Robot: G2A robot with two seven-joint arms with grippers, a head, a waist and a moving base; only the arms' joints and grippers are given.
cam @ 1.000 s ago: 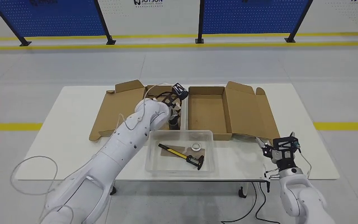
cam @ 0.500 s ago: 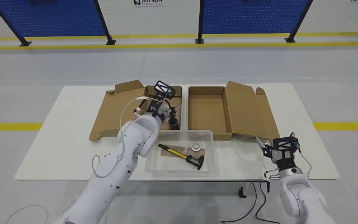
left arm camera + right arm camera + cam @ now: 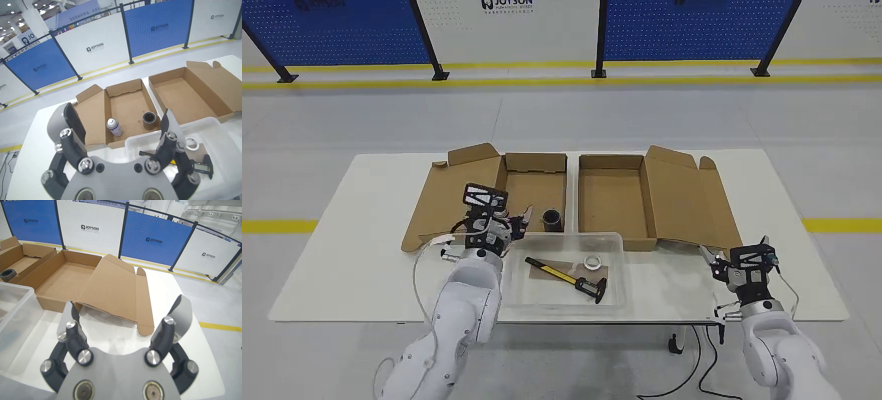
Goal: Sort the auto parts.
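Top view first, from the left: the left gripper (image 3: pixel 514 222) hangs over the near edge of the left box (image 3: pixel 532 185). Its two fingers are spread wide and there is nothing between them. In the left wrist view, that box holds a spray can (image 3: pixel 114 128) standing up and a black round part (image 3: pixel 149 120) near it, not touching. Next comes the clear tub (image 3: pixel 562 238), just in front of the boxes, with a caliper (image 3: pixel 594 290) and a white ring (image 3: pixel 593 262) inside. I think the next job is to take one of these out. To do it well, the gripper should go straight down over the middle of the caliper's bar. It should keep away from the tub wall and close only when a finger is on each side. Then comes the right box (image 3: pixel 612 200). Far right, near the table (image 3: pixel 782 200) edge, the right gripper (image 3: pixel 739 262) sits wide open, holding nothing.
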